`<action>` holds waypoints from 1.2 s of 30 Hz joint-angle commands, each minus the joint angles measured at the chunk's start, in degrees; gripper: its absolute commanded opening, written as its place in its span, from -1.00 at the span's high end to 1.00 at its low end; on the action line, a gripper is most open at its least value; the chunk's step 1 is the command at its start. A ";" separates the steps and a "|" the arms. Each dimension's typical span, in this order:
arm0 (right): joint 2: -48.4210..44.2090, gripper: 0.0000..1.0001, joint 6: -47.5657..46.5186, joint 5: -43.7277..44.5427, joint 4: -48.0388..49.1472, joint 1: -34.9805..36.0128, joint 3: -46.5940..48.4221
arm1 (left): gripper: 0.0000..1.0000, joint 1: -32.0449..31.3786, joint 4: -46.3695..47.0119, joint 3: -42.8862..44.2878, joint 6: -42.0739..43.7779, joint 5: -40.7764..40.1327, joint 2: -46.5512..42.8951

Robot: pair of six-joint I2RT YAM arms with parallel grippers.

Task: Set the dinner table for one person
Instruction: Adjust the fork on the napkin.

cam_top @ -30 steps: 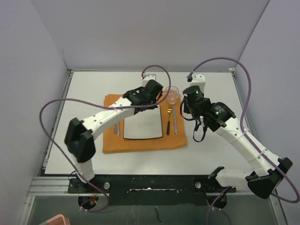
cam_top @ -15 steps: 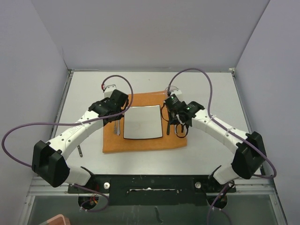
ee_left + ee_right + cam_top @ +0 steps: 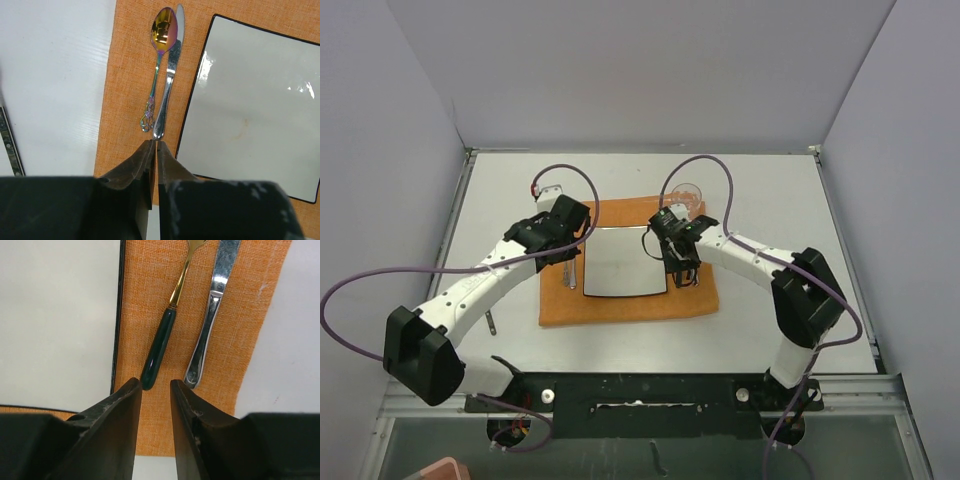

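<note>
Dinner table (image 3: 770, 190): my right gripper (image 3: 156, 384) is coming down narrowly open towards the fork (image 3: 159, 347), left gripper (image 3: 154, 146) pinched closed, both empty; setting still being straightened.

Square plate (image 3: 625, 262) on orange mat (image 3: 620, 310)

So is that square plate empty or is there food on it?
Empty. The plate is bare glossy white, showing only glare and a faint smudge; the spoon and knife lie beside it on the orange mat.
</note>
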 commanded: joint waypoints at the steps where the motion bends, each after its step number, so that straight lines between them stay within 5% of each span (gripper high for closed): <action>1: 2.33 0.40 2.66 0.18 3.24 0.24 2.20 | 0.89 0.47 -0.41 0.25 -0.80 -0.65 -4.32; 26: 9.86 0.50 2.97 3.27 5.65 -2.47 1.58 | 0.88 3.37 -2.32 2.88 2.87 -0.04 -9.06; 36: 9.12 0.73 1.55 3.89 5.40 -2.53 0.49 | 0.88 3.72 -1.71 3.85 2.94 0.33 -8.95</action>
